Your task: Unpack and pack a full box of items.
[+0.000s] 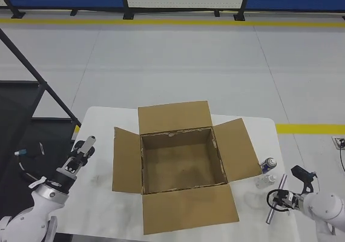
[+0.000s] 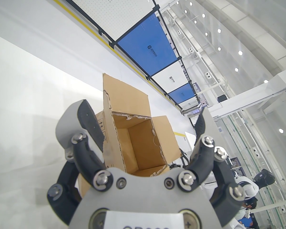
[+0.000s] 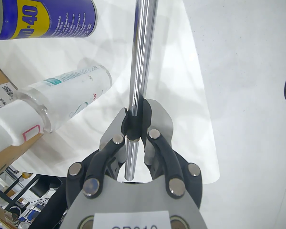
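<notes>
Cardboard box [image 1: 174,117], one; spray can [image 3: 45,13], one; bottle [image 3: 78,84], one; right jaws grip single rod [image 3: 143,48]; left jaws wide.

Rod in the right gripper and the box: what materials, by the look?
The rod: likely polished or chromed steel; mirror-bright, with sharp reflections along it. The box: brown corrugated cardboard, matte; fluting shows at torn flap edges in the left wrist view.
</notes>
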Motion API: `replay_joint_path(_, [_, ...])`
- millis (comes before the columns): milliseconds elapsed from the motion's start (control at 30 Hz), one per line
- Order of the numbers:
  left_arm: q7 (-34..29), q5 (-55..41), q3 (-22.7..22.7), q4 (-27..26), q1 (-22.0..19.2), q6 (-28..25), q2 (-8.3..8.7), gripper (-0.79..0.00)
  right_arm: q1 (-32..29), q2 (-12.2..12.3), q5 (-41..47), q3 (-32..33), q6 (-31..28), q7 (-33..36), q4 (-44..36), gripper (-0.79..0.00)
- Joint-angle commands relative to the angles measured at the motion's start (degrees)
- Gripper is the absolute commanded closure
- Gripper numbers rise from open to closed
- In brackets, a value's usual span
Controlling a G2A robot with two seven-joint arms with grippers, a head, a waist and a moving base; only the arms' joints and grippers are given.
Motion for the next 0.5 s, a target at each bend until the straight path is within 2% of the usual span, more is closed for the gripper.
replay_joint_path(0, [0.16, -0.03, -0.01, -0.06, 0.1, 0.05, -0.01, -0.785, 0.5, 0.07, 0.02, -0.39, -0.1, 0.08, 0.66, -0.209])
replay_joint_path(67, [0.24, 0.08, -0.04, -0.11, 0.16, 0.07, 0.0, -0.785, 1.06, 0.13, 0.23, -0.84, -0.04, -0.2, 1.71, -0.209])
replay_joint_path(133, [0.39, 0.05, -0.05, -0.17, 0.24, 0.14, -0.01, -0.785, 1.66, 0.24, 0.26, -1.02, -0.24, -0.43, 2.92, -0.172])
replay_joint_path(333, [0.43, 0.06, -0.05, -0.25, 0.39, 0.18, 0.0, -0.785, 2.49, 0.49, 0.82, -1.57, -0.48, -1.05, 4.83, -0.191])
replay_joint_path(467, [0.36, 0.15, 0.04, -0.29, 0.4, 0.21, 0.01, -0.785, 1.21, 0.61, 2.05, -0.79, 0.14, -2.82, 3.26, -0.191])
